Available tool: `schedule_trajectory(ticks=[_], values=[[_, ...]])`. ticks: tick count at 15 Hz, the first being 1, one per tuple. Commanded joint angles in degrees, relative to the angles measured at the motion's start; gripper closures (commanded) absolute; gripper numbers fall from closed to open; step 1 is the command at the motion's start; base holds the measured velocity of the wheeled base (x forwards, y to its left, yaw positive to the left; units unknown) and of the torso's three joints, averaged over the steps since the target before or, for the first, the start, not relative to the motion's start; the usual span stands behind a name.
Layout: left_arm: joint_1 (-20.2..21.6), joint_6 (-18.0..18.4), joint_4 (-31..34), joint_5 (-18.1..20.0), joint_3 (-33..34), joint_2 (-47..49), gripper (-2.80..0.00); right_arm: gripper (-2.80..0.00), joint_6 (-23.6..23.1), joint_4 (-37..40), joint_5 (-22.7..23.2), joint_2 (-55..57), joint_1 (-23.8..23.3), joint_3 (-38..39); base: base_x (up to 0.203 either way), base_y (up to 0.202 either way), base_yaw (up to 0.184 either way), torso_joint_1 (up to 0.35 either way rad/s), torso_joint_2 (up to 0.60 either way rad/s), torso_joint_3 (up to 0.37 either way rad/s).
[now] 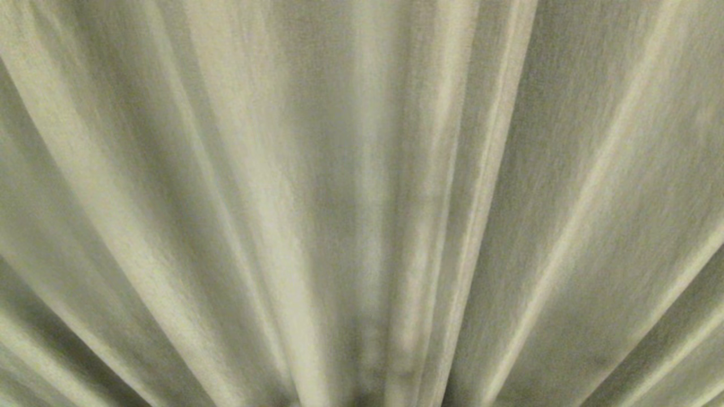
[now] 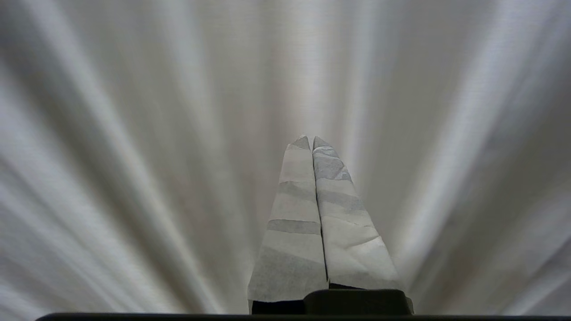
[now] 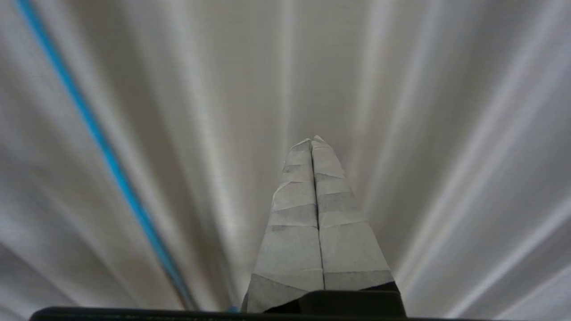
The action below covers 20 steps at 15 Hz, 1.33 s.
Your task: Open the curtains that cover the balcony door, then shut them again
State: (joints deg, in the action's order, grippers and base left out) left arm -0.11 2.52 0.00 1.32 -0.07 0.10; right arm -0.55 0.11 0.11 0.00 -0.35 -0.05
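Pleated grey-beige curtains (image 1: 362, 186) fill the whole head view, their folds fanning out from the bottom middle. The same pleated fabric (image 2: 134, 133) fills the left wrist view behind my left gripper (image 2: 311, 139), whose tape-wrapped fingers (image 2: 294, 214) are pressed together with nothing between them. In the right wrist view my right gripper (image 3: 312, 141) is also shut and empty, close before the curtains (image 3: 424, 133). The balcony door is hidden behind the fabric. Neither arm shows in the head view.
A thin blue line (image 3: 96, 133) runs down along the curtain folds in the right wrist view; what it is I cannot tell. Nothing else shows besides fabric.
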Motion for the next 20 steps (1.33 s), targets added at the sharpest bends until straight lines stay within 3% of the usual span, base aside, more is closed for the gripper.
schedule_trajectory(ticks=[1,6,20], values=[[0.0,0.0,0.0,0.0,0.0,-0.1,0.0,0.0,0.0,0.0,0.0,0.1,0.0,0.0,0.0,-0.187,0.002,0.002,0.0,0.005],[0.0,-0.5,0.0,-0.4,0.1,-0.1,0.0,0.0,0.0,0.0,0.0,0.1,0.0,0.0,0.0,-0.156,0.002,0.005,0.0,0.001],[0.0,-0.6,0.0,-0.5,0.1,-0.1,0.0,0.0,0.0,0.0,0.0,0.1,0.0,0.0,0.0,0.0,0.0,0.0,0.0,0.0]])
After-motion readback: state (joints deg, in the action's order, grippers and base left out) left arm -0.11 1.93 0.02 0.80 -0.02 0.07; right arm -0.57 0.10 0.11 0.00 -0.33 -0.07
